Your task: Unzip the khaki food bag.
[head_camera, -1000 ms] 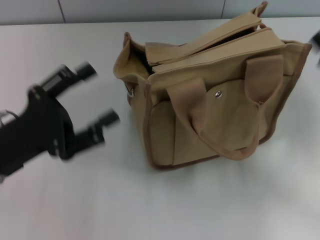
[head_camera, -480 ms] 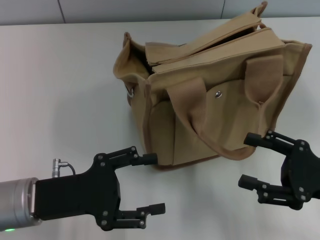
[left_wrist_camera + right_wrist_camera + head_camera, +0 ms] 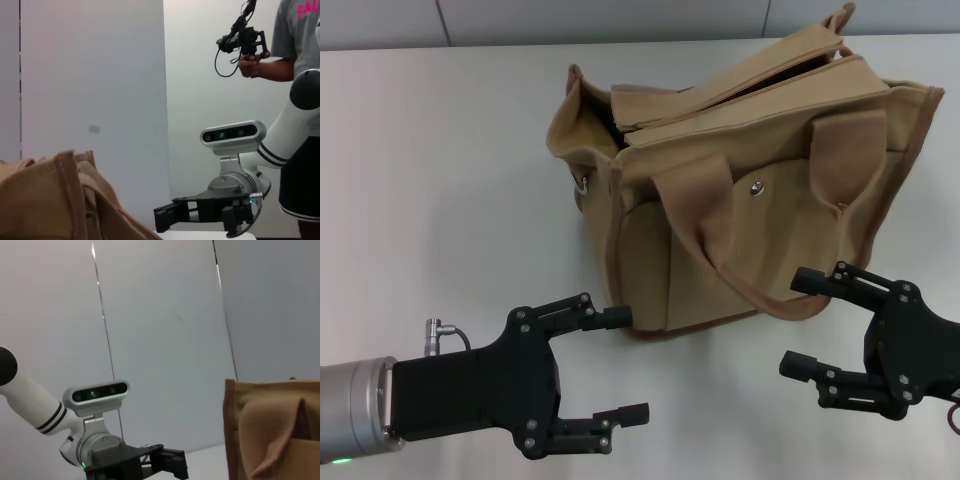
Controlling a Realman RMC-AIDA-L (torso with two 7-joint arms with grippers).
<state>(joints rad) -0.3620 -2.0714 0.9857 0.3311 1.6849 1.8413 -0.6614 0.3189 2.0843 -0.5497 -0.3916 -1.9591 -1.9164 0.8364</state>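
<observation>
The bag (image 3: 740,190) stands on the white surface (image 3: 440,150) at about 1 o'clock from the scene's middle, its top flaps parted, one loop handle draped over the front, a silver snap (image 3: 756,187) on the pocket; the left tool (image 3: 610,370) hovers at 7 o'clock, released, fingers spread, its upper fingertip just beside the bag's brown-edged lower corner; the right tool (image 3: 805,320) sits at 5 o'clock, also released, fingers spread, its upper finger near the hanging handle loop; neither grasps anything; in the left wrist view a person (image 3: 295,60) stands behind, holding a device.
</observation>
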